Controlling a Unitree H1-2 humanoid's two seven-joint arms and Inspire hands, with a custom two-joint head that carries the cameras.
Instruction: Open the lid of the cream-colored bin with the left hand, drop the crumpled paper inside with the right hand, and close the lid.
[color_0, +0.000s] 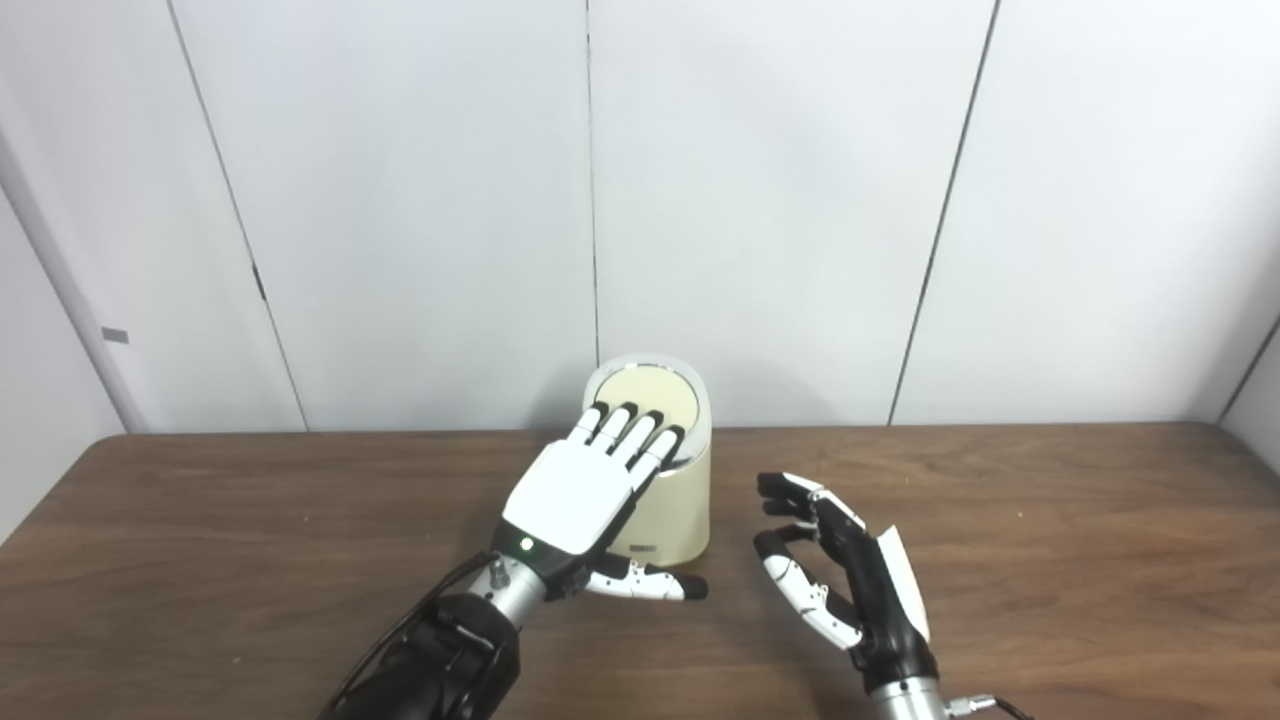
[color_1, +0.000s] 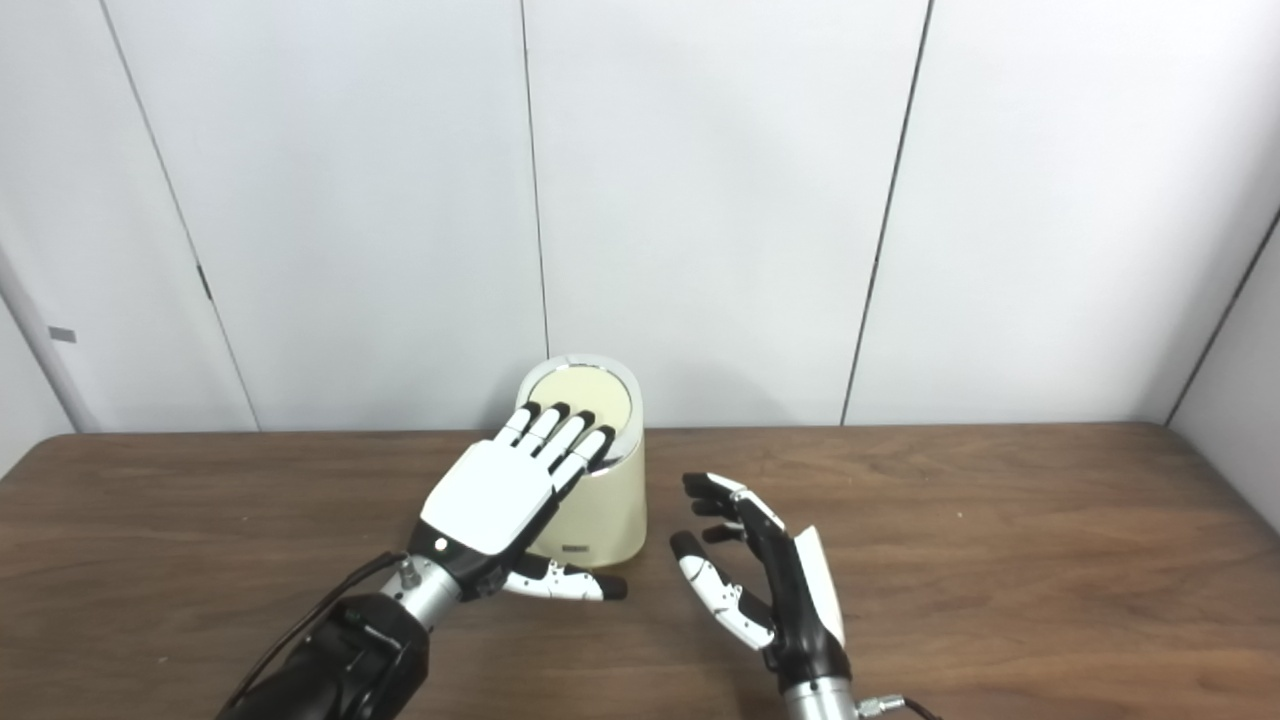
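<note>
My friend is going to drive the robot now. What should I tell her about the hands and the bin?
Left hand: open and flat, fingertips resting on the lid of the cream-colored bin, thumb sticking out low in front of the bin.
Right hand: open, empty, fingers loosely curled, just right of the bin and not touching it.
The bin stands upright near the back of the table, lid shut.
No crumpled paper shows on the table or in either hand; whether it is already inside cannot be seen.
Left to do: check for the paper; if it is in, just take the left hand off.
</note>
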